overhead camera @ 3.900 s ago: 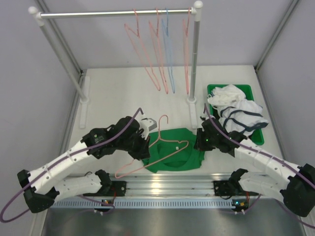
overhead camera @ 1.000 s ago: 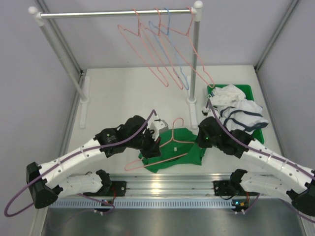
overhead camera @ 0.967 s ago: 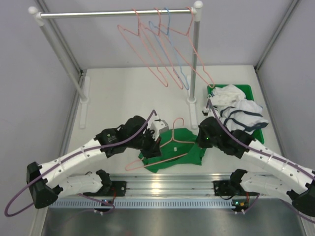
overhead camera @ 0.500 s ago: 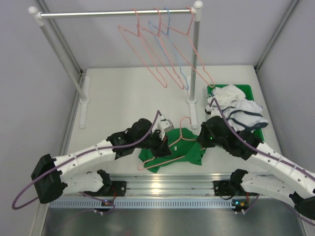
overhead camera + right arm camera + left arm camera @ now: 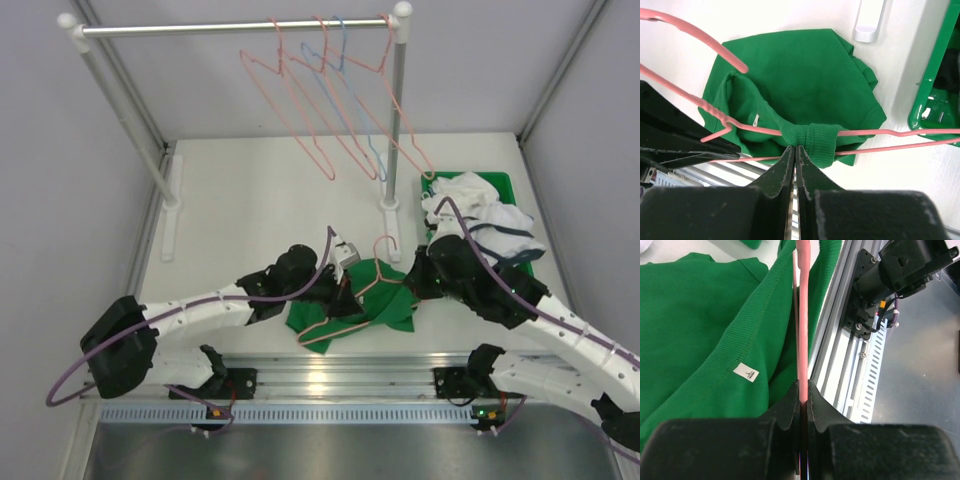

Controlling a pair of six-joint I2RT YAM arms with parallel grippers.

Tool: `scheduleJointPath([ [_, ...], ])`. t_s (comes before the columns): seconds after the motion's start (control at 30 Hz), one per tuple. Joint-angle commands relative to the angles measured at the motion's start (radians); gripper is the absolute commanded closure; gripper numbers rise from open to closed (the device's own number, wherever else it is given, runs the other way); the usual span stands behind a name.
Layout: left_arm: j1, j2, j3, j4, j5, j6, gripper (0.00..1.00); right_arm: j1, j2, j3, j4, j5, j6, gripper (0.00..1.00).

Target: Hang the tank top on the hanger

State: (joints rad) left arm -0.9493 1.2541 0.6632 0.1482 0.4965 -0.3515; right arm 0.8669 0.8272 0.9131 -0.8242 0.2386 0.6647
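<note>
Just left of the green bin, off its near corner: the tank top, bunched on the table. Clamped tight on the hanger wire with the left gripper, green cloth directly beneath. Pinched closed on a rolled shoulder strap with the right gripper, strap looped round the wire. Hanger's right shoulder end nearest the bin, long axis slanting away from it toward the near-left.

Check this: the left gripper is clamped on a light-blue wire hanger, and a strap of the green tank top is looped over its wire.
Wrong colour: the left gripper is clamped on a salmon-pink hanger, as the left wrist view shows. A strap of the tank top is indeed looped over its wire.
</note>
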Motion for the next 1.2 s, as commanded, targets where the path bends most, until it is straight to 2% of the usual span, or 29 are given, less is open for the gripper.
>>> scheduleJointPath([
  [0.0,0.009,0.027,-0.013,0.161,0.053,-0.003,1.00,0.014,-0.023,0.047,-0.006,0.025,0.001,0.98],
  [0.07,0.009,0.027,-0.025,0.186,0.068,-0.012,1.00,0.012,-0.019,0.044,-0.029,0.063,0.012,0.90],
  [0.2,0.009,0.019,-0.042,0.198,0.074,-0.014,1.00,0.012,-0.040,0.027,-0.061,0.105,0.019,0.56],
  [0.27,0.009,0.022,-0.050,0.200,0.079,-0.014,1.00,0.012,-0.063,0.017,-0.044,0.102,0.006,0.48],
  [0.47,0.009,0.045,-0.045,0.225,0.093,-0.020,1.00,0.024,-0.102,-0.034,0.123,-0.005,-0.071,0.41],
  [0.7,0.009,0.085,-0.022,0.218,0.111,-0.014,1.00,0.133,-0.028,-0.052,0.261,0.044,-0.100,0.42],
  [0.83,0.009,0.085,-0.010,0.202,0.109,-0.006,1.00,0.149,0.039,-0.075,0.327,0.064,-0.106,0.42],
  [1.0,0.009,0.080,-0.002,0.179,0.109,0.002,1.00,0.155,0.113,-0.089,0.344,0.113,-0.091,0.50],
  [1.17,0.007,0.080,0.001,0.166,0.114,0.003,1.00,0.158,0.130,-0.115,0.382,0.145,-0.089,0.54],
])
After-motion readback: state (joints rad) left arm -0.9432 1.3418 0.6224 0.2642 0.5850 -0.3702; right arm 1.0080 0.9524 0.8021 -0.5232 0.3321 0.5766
